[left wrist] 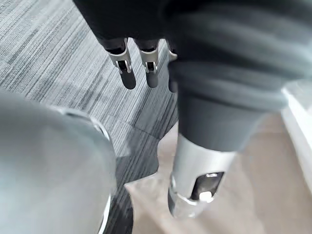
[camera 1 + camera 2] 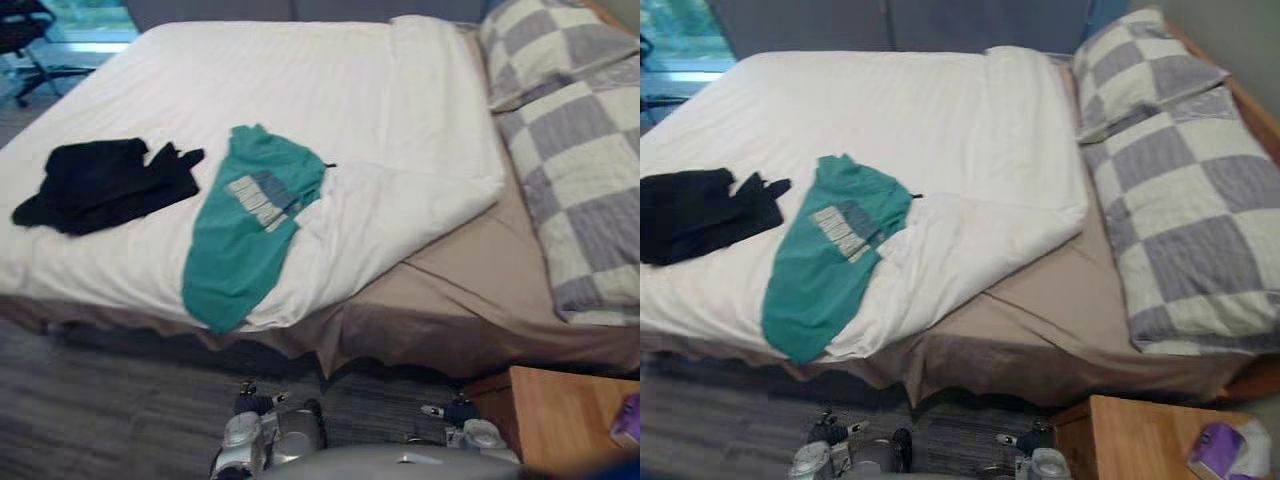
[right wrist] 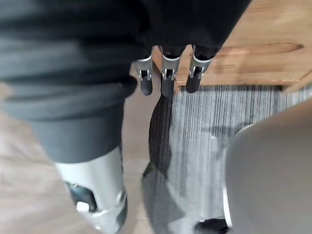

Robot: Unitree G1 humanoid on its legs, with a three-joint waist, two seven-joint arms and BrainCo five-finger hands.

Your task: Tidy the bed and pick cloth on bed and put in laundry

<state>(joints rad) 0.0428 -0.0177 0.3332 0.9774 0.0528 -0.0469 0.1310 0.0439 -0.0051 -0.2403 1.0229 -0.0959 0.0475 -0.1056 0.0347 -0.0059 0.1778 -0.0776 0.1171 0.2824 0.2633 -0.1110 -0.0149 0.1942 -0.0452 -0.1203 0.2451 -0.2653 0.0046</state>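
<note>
A teal shirt (image 2: 245,225) with a grey print lies on the white duvet (image 2: 300,90), its lower end hanging over the bed's near edge. To its left a black garment (image 2: 100,185) lies crumpled on the duvet. The duvet's near right corner is pulled back, baring the tan sheet (image 2: 480,280). My left hand (image 1: 146,61) hangs over the grey carpet beside the bed, fingers straight and holding nothing. My right hand (image 3: 165,73) hangs by a wooden nightstand (image 3: 253,53), fingers straight and empty too.
Two grey-and-white checked pillows (image 2: 590,170) lie along the bed's right side. The wooden nightstand (image 2: 1130,440) stands at the near right with a purple item (image 2: 1215,450) on it. An office chair (image 2: 25,40) stands beyond the bed's far left corner. Grey carpet (image 2: 100,410) runs along the near side.
</note>
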